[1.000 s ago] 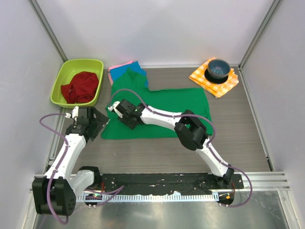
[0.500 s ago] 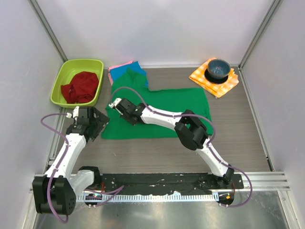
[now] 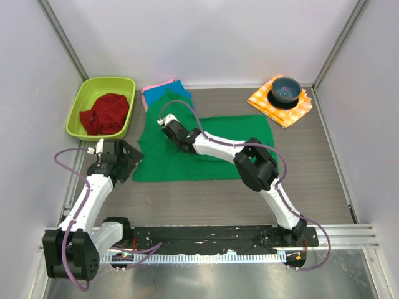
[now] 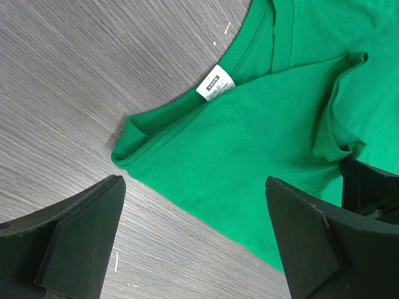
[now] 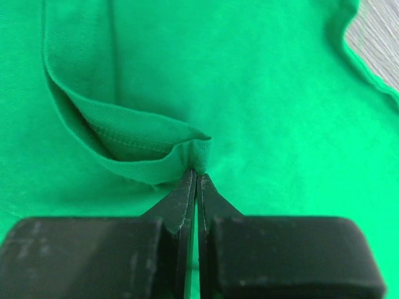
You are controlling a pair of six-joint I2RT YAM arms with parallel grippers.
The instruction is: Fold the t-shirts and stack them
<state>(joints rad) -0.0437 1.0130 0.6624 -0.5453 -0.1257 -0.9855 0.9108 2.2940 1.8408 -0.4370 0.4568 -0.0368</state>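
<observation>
A bright green t-shirt (image 3: 212, 146) lies spread on the table. My right gripper (image 3: 167, 124) is shut on a fold of its hemmed edge (image 5: 201, 152), holding it over the shirt's left part. My left gripper (image 3: 128, 163) is open and empty at the shirt's left edge, above the bare table; the collar with its white label (image 4: 216, 83) shows in its view. A blue shirt (image 3: 181, 89) and a pink shirt (image 3: 153, 91) lie folded behind the green one, partly under it.
A lime green bin (image 3: 101, 107) holding a dark red cloth (image 3: 105, 113) stands at the back left. A dark bowl (image 3: 286, 90) sits on an orange-and-white checked cloth (image 3: 280, 101) at the back right. Grey walls close three sides.
My right gripper has moved back and to the right with the green cloth pinched in it, leaving the shirt's left edge about where it was. The left arm has not moved.
</observation>
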